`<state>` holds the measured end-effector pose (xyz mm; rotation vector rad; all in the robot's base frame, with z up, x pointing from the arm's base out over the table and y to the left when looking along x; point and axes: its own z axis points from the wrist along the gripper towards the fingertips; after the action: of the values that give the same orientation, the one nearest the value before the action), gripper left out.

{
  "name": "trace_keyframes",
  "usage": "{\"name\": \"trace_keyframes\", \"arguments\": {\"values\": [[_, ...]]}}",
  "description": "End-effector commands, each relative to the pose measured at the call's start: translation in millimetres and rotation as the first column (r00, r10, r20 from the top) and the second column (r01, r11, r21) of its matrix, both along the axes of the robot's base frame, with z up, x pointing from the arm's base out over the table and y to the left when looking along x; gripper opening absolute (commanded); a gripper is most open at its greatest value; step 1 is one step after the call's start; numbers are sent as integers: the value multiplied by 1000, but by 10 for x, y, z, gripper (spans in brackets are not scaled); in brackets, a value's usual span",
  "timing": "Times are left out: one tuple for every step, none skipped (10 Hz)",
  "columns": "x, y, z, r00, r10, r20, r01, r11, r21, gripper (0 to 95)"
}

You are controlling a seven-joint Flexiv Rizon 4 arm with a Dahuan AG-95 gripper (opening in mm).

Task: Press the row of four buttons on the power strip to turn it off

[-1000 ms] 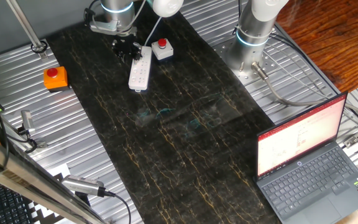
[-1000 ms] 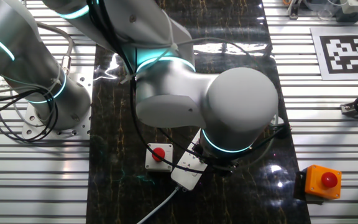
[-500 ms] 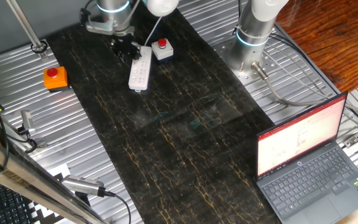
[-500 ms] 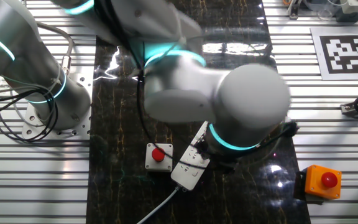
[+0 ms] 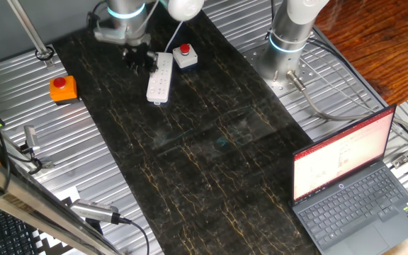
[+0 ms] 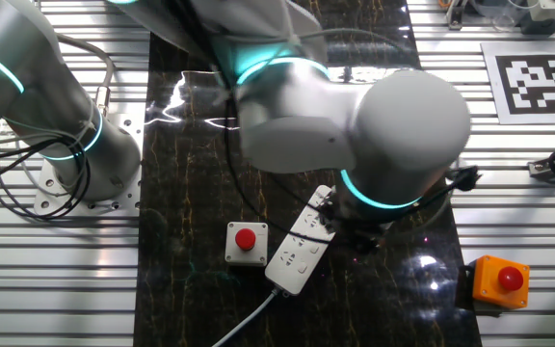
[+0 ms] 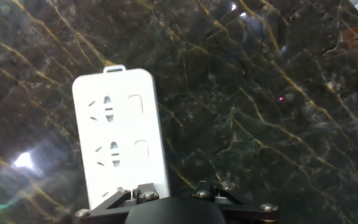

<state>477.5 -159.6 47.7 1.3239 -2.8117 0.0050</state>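
The white power strip (image 5: 159, 76) lies on the dark marbled mat, its cord running off toward the back. My gripper (image 5: 138, 58) hovers just left of the strip's far end, beside it and not over it. From the hand view the power strip (image 7: 118, 146) fills the lower left, with two of the buttons (image 7: 135, 104) showing as pale rectangles beside the sockets. The others are hidden behind the gripper (image 7: 173, 194) body at the bottom edge. From the other side the arm covers the gripper, and the power strip (image 6: 302, 249) shows below it.
A white box with a red round button (image 5: 184, 54) sits right of the strip's far end. An orange box with a red button (image 5: 63, 88) stands on the metal table at left. A second arm's base (image 5: 287, 42) and an open laptop (image 5: 353, 177) are at right.
The gripper has slid sideways off the strip's far end to its left and slightly toward the front. The strip itself has not moved.
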Motion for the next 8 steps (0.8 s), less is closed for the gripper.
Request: {"name": "trace_keyframes", "arguments": {"values": [[-13,32,9,1000,-3,1,3,1000,-7,380],[-10,38,3,1000,-1,0,1,1000,-10,380],[-10,36,-7,1000,1,-1,-1,1000,-12,380],[-14,34,-20,1000,3,-1,-3,1000,-14,380],[-21,33,-31,1000,2,-1,-2,1000,-15,380],[-33,30,-53,1000,1,-1,-1,1000,-14,380],[-45,28,-72,1000,1,0,-1,1000,-13,380],[-58,26,-91,1000,1,3,-1,1000,-14,380]]}}
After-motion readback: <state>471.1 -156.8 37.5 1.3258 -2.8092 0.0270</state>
